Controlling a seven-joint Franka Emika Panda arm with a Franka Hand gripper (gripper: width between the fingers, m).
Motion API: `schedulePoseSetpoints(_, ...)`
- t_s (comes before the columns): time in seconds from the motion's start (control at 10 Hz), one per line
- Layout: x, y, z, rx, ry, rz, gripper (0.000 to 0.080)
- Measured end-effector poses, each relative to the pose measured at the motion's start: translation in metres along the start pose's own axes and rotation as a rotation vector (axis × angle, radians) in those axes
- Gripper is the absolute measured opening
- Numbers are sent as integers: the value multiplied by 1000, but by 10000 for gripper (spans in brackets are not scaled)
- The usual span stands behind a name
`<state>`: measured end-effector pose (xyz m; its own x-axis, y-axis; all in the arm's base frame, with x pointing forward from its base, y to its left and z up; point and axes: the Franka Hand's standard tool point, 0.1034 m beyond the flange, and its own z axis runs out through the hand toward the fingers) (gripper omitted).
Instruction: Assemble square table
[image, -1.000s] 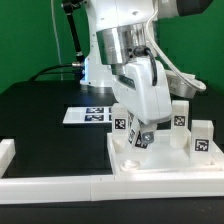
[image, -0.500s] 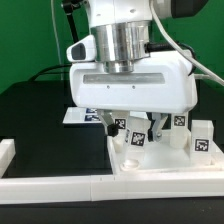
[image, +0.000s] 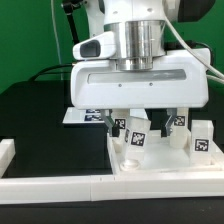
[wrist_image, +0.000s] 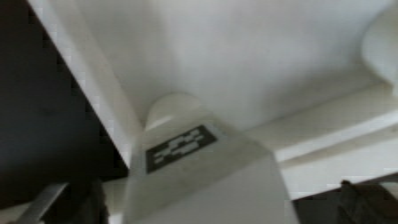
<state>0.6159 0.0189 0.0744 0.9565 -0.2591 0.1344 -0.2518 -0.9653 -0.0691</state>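
Note:
The square table's white slab (image: 165, 165) lies at the exterior view's right, rim up. A white tagged leg block (image: 136, 134) stands tilted on its near left corner. My gripper (image: 140, 122) hangs right over that leg, open, its fingers (image: 110, 113) spread wide on either side and apart from the leg. Two more tagged legs (image: 181, 129) (image: 203, 141) stand on the slab's right part. In the wrist view the leg (wrist_image: 199, 170) rises from the slab (wrist_image: 267, 60) toward the camera, its tag facing up, between the dark fingertips (wrist_image: 43, 205) of the gripper (wrist_image: 205, 208).
The marker board (image: 84, 116) lies flat on the black table (image: 35, 110) behind the slab, at the exterior view's left. White border rails (image: 50, 186) run along the front and the left edge (image: 6, 152). The arm's base stands at the back.
The hand has turned square to the camera and its jaws have opened off the leg, which stays standing on the slab. The hand has stayed in place.

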Motion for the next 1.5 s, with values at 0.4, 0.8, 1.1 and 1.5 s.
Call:
schedulePoseSetpoints(0.4,-1,-1,1,7,-3,149,363)
schedulePoseSetpoints(0.8,-1,3,2,13,-8,428,293)
schedulePoseSetpoints(1.1,8,10,3,56,-87,766,293)
schedulePoseSetpoints(1.5,14,28,9,119,-143,1184,293)
